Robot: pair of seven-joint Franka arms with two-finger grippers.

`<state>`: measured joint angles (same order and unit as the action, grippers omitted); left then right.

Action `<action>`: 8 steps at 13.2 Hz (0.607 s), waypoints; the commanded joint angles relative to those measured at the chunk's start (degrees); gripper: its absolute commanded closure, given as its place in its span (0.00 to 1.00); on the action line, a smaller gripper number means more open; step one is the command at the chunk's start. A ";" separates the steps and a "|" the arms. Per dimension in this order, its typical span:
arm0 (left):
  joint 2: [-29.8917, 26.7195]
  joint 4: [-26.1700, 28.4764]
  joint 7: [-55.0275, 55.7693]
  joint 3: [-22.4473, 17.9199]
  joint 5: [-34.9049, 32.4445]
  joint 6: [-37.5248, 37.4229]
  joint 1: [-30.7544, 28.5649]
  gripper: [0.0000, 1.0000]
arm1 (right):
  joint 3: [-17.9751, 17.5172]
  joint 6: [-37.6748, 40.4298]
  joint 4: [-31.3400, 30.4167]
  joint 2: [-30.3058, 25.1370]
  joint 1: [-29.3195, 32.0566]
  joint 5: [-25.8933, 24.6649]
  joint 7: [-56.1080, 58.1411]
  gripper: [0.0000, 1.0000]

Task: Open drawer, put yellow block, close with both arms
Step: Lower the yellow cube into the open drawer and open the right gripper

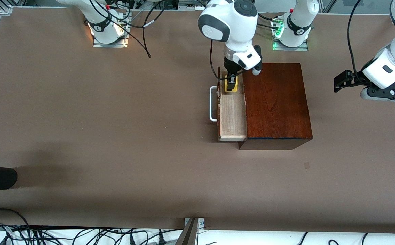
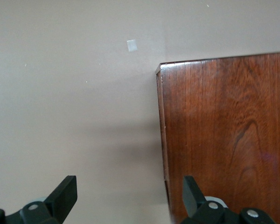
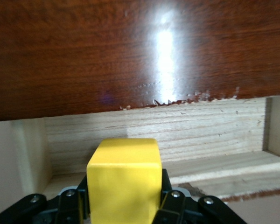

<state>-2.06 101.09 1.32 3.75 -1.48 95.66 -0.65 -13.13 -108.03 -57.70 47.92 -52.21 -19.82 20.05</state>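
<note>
Drawer (image 1: 232,114) pulled out of the mahogany box (image 1: 275,102) toward the right arm's end of the table (image 1: 115,136), pale wood tray exposed, white loop handle (image 1: 212,103) on its dark front. Box sits toward the table's edge along the robot bases, closer to the left arm's base. Right gripper (image 1: 231,85) reaches down over the open drawer at the tray's corner closest to the bases, jaws clamped on the yellow block (image 3: 123,179); the right wrist view shows the block gripped on 2 sides with the tray's pale wall and floor just past it. Cannot tell if the block touches the tray floor. Left gripper (image 2: 129,196) waits in the air over bare table just off the box at the left arm's end, jaws spread wide, holding nothing.
</note>
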 commanded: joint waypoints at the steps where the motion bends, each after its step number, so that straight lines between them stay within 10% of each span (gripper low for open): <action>1: -2.51 2.36 2.54 -1.12 1.48 1.73 1.09 0.00 | -0.05 0.10 2.68 2.26 0.09 -0.84 4.71 0.98; 8: -2.95 2.19 0.43 -2.35 1.48 -0.11 1.27 0.00 | 0.04 -1.48 2.51 4.72 0.88 -0.57 7.54 0.97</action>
<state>-3.38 101.88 2.96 2.38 -1.48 95.98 -0.30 -12.86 -109.54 -57.56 50.84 -51.48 -19.83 26.00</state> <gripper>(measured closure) 0.000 0.445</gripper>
